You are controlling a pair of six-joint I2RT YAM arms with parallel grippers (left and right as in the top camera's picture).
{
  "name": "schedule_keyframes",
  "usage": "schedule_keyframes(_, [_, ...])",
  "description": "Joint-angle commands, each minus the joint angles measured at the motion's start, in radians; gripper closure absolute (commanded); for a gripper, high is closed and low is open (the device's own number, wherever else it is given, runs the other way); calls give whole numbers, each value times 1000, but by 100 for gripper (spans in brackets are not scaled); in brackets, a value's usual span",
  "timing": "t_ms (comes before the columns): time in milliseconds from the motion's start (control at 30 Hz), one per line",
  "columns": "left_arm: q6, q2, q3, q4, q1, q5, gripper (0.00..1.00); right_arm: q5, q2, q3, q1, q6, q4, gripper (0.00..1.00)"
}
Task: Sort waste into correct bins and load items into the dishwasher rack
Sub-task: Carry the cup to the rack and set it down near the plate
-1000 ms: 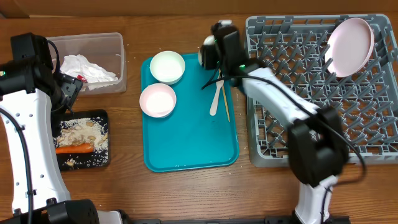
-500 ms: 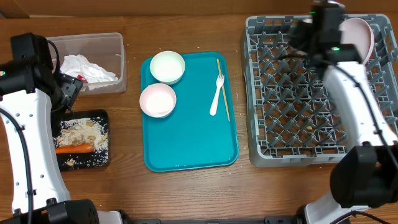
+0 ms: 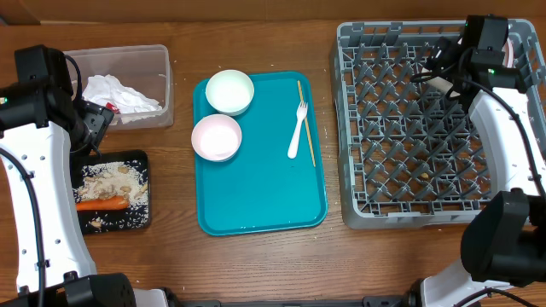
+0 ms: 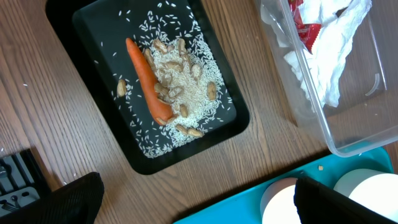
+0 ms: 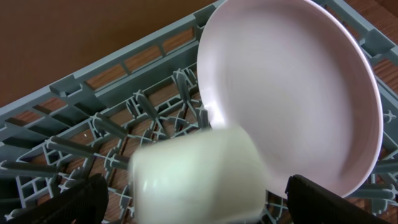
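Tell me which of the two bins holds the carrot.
The shallow black tray: the carrot lies in it among rice. The clear tub holds crumpled napkins and a red wrapper.

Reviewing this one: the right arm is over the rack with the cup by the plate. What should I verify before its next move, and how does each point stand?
1. Right claw clear of the cup: ok, gaps show either side.
2. Cup settled in the rack: cannot tell, blurred.
3. Plate standing on edge in the rack: ok.
4. Far bowl, near bowl, fork, chopstick loaded: not ok, all on the teal tray.
5. Left claw empty: ok, open.
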Motion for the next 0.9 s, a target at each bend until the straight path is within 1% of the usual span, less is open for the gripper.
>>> schedule_keyframes(0, [-18, 6, 0, -2, 3, -11, 0, 1, 4, -11, 14, 2, -8, 5])
schedule_keyframes(233, [-18, 6, 0, -2, 3, -11, 0, -12, 3, -10, 18, 2, -27, 5])
schedule_keyframes(500, [-18, 6, 0, -2, 3, -11, 0, -183, 4, -14, 18, 3, -34, 5])
schedule_keyframes(533, [-18, 6, 0, -2, 3, -11, 0, -228, 4, -23, 18, 3, -34, 5])
schedule_keyframes(700, [-18, 6, 0, -3, 3, -11, 0, -235, 4, -57, 18, 7, -34, 5])
schedule_keyframes(867, [-18, 6, 0, -2, 3, -11, 0, -214, 4, -76, 18, 6, -31, 10])
